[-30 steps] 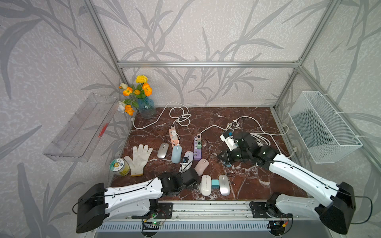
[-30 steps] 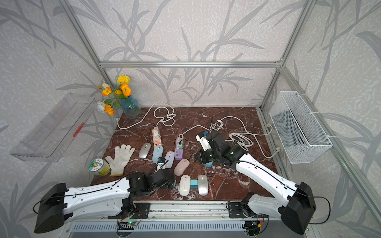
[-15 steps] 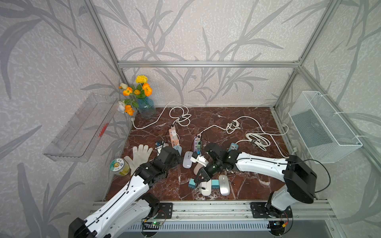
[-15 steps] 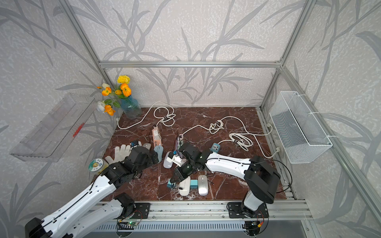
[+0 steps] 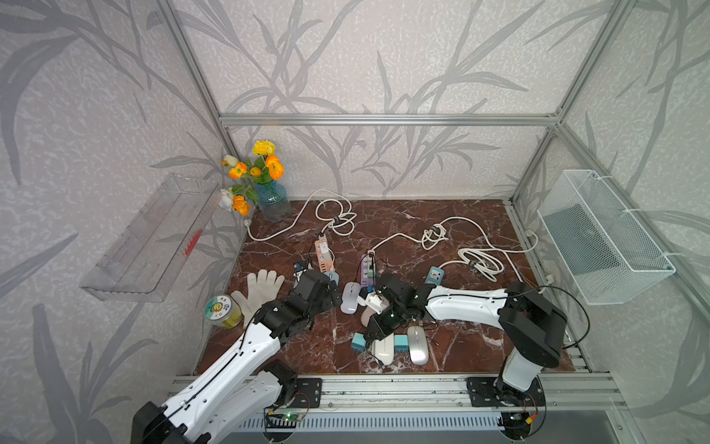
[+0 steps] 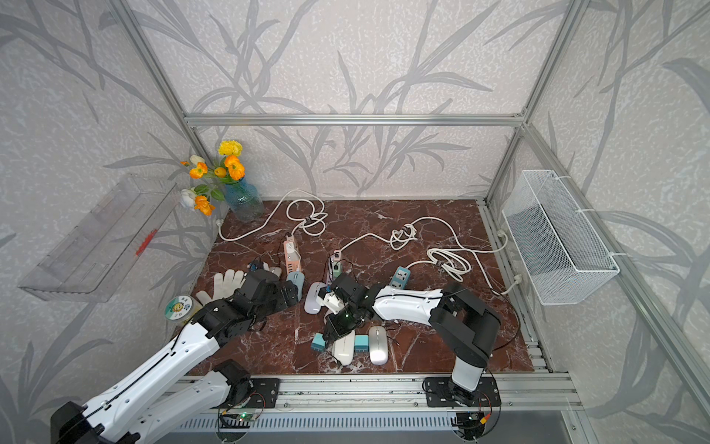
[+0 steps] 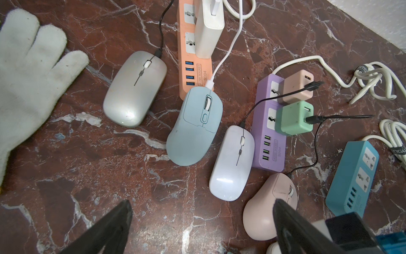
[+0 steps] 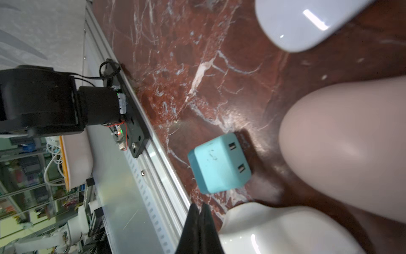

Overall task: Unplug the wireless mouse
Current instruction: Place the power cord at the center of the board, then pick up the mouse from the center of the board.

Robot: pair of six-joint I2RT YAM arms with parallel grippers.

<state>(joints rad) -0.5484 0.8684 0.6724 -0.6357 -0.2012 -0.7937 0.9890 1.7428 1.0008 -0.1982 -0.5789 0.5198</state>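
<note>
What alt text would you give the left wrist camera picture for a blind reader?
Four cabled mice, silver, blue, white and pink, lie on a marble table beside an orange strip and a purple strip. A glove lies aside; the open claw hovers above.

Silver mouse [image 7: 135, 89], blue mouse [image 7: 194, 125], lilac mouse [image 7: 231, 162], pink mouse [image 7: 263, 209], all flat, all plugged in

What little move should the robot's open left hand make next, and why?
Probably ease the left hand down toward the black plug at the nose of the pale lilac mouse, ready to pinch it. That hand is open and empty, this mouse lies closest in front of it, and the plug sits in the mouse.
</note>
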